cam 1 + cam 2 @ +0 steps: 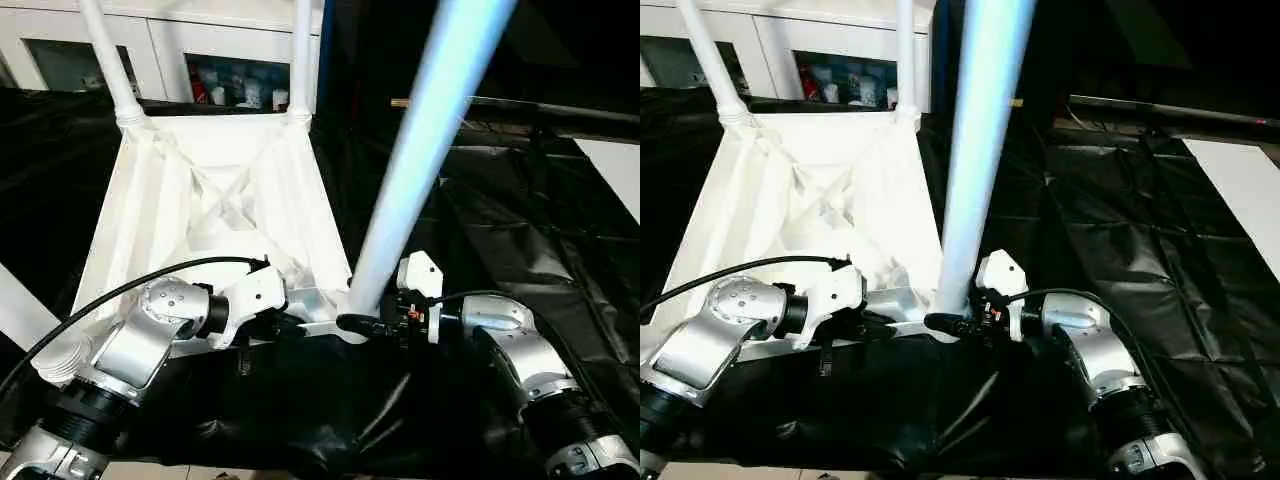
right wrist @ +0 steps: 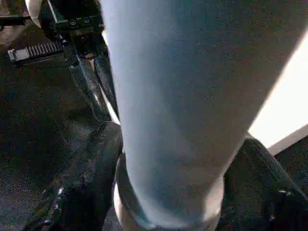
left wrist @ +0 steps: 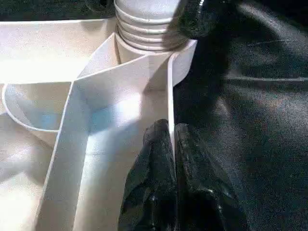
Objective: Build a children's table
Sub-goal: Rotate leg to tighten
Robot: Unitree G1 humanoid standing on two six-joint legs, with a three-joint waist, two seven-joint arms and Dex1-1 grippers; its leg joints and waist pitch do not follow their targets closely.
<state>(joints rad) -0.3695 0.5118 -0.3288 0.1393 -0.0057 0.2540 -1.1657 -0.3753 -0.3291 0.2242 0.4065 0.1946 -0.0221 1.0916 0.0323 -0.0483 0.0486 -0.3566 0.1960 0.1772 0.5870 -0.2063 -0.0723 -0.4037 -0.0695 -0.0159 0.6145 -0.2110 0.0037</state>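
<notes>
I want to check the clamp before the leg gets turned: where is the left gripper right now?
The left gripper is at the table top's near rim, its fingers shut on that wall just left of the socket holding the near leg.

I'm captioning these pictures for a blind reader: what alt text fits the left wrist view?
Two black fingers of the left gripper pinch the thin white edge wall of the upturned table top. Just beyond, a ridged white leg sits in the corner socket, with black sheeting alongside.
</notes>
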